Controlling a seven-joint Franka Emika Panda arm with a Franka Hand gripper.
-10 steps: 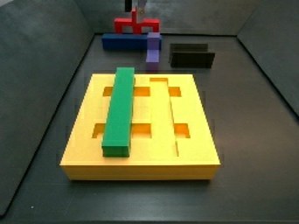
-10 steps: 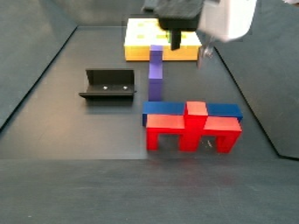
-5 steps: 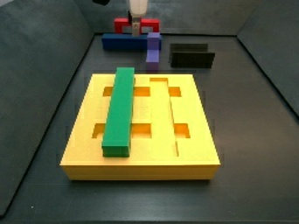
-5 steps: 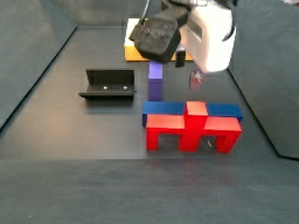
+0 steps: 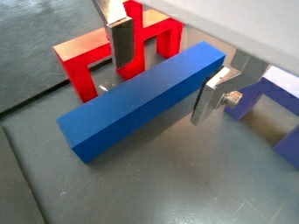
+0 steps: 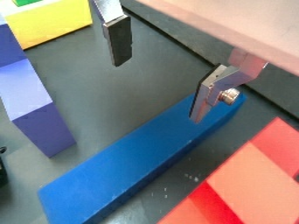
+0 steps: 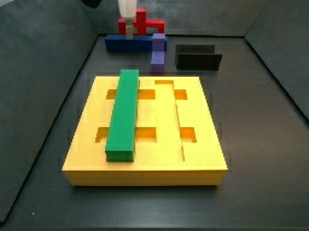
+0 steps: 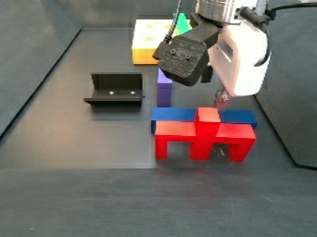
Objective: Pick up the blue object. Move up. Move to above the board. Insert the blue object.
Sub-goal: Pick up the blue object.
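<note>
The blue object (image 5: 140, 105) is a long dark-blue bar lying flat on the floor close to a red piece (image 5: 149, 39). It also shows in a wrist view (image 6: 122, 171) and in both side views (image 7: 119, 41) (image 8: 186, 116). My gripper (image 5: 163, 72) is open and hangs just above the bar with one finger on each side of it, holding nothing. It shows as well in a wrist view (image 6: 162, 70) and in both side views (image 8: 221, 95) (image 7: 126, 13). The yellow board (image 7: 203, 126) carries a green bar (image 7: 123, 113) in one groove.
A small upright purple block (image 8: 165, 87) (image 6: 30, 105) stands close to the blue bar on the board's side. The dark fixture (image 8: 114, 90) (image 7: 198, 57) stands on the floor beside it. Dark walls enclose the floor.
My gripper has moved a little sideways and down over the blue bar. The pieces have not moved.
</note>
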